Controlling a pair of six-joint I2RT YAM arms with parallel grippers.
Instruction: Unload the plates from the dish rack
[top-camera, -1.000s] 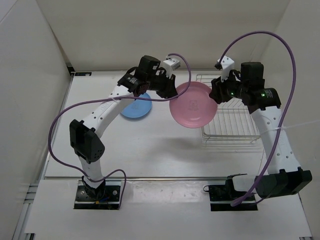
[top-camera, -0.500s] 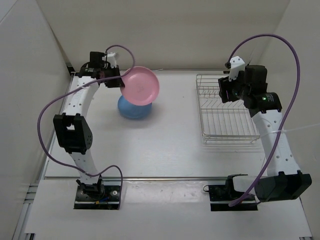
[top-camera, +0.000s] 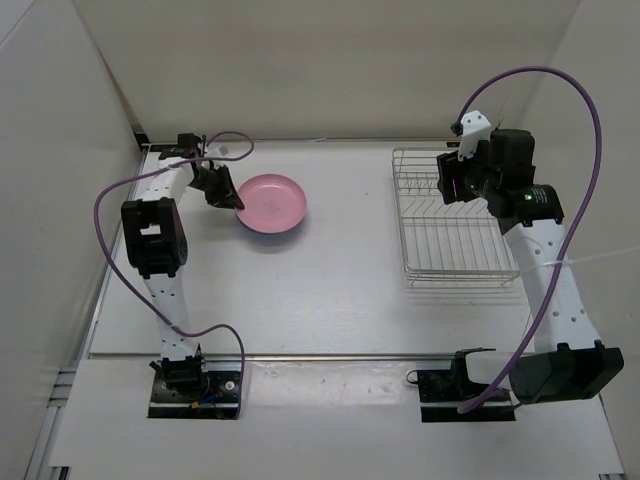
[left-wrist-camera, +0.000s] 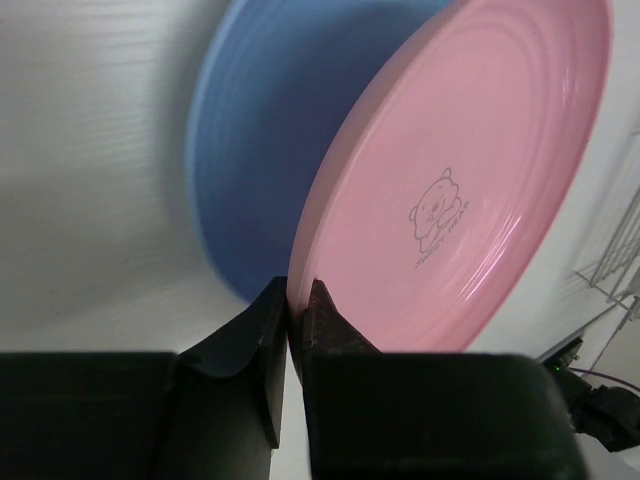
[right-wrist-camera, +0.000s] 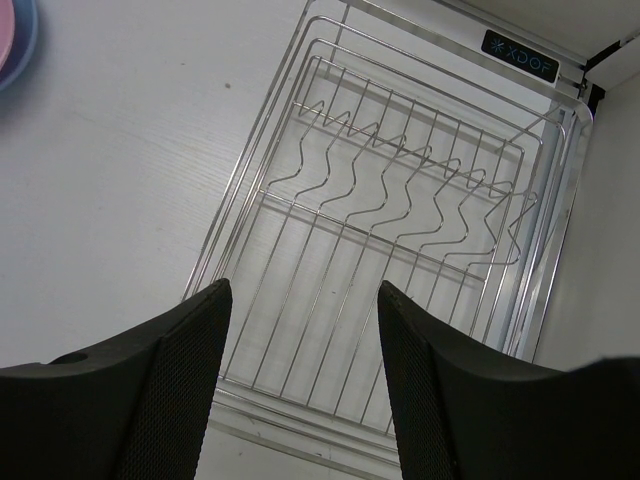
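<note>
The pink plate (top-camera: 270, 203) is held at the back left of the table above the light blue plate, which the top view hides. In the left wrist view the pink plate (left-wrist-camera: 470, 170) is tilted over the blue plate (left-wrist-camera: 270, 130). My left gripper (top-camera: 228, 197) is shut on the pink plate's near rim, also in its wrist view (left-wrist-camera: 296, 300). The silver wire dish rack (top-camera: 450, 230) stands at the back right and holds nothing. My right gripper (top-camera: 452, 185) hovers open above the rack (right-wrist-camera: 400, 210), empty (right-wrist-camera: 305, 330).
White walls close in the table on the left, back and right. A purple cable loops from each arm. A small black label sits on the table's back edge, behind the rack.
My left arm has carried the pink plate from mid-air down and left to above the blue plate. The right arm has stayed still over the rack in the last half second.
</note>
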